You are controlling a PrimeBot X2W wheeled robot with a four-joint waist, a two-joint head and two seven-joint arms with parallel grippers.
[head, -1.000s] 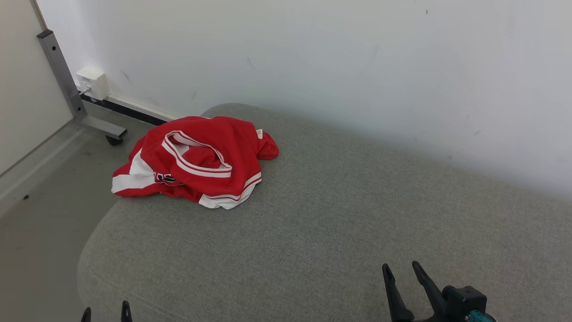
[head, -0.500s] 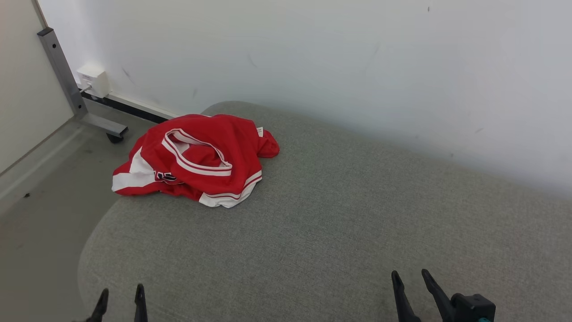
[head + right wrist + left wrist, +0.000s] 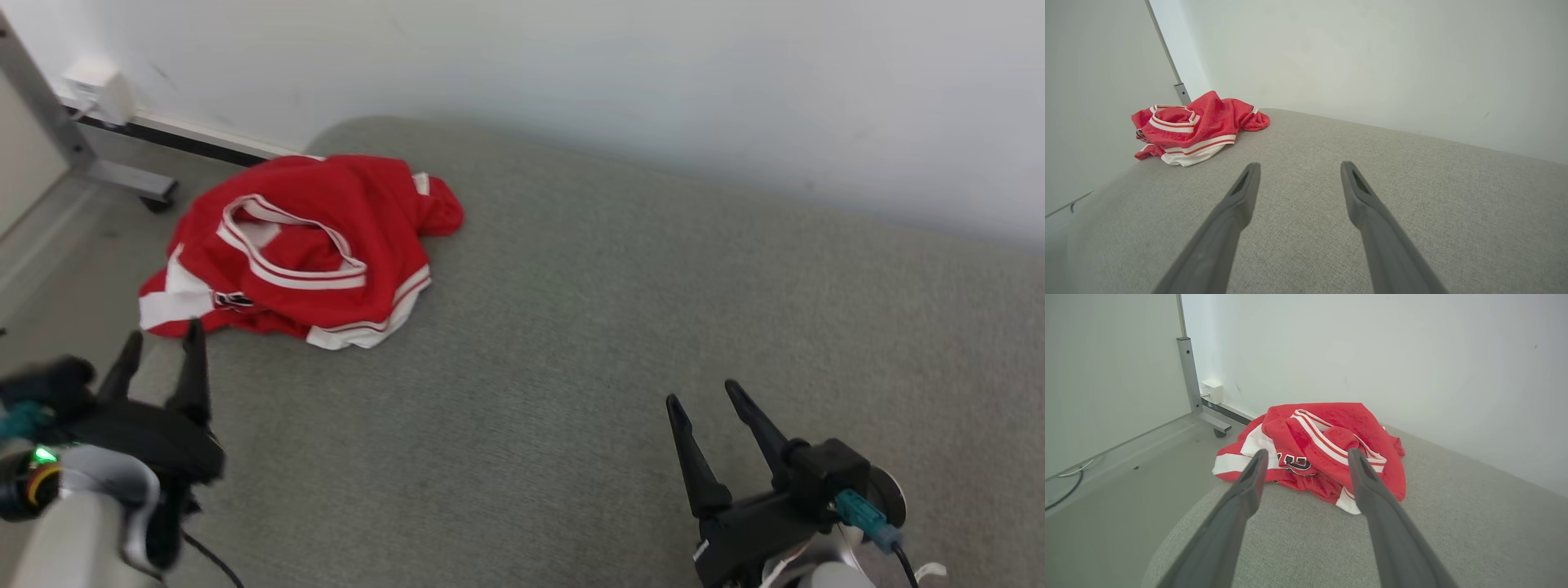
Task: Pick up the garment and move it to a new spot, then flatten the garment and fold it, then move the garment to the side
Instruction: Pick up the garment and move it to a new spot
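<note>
One grey cushion (image 3: 571, 327), white wall (image 3: 571, 65); garment (image 3: 326, 212) bunched; left gripper (image 3: 162, 331), right gripper (image 3: 702, 392) spread.

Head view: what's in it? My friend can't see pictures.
A crumpled red-and-white shirt lies at the far left corner of a grey cushion beside a white wall. The open left gripper points at it from nearby; the open right gripper hangs over bare cushion, lower right.
</note>
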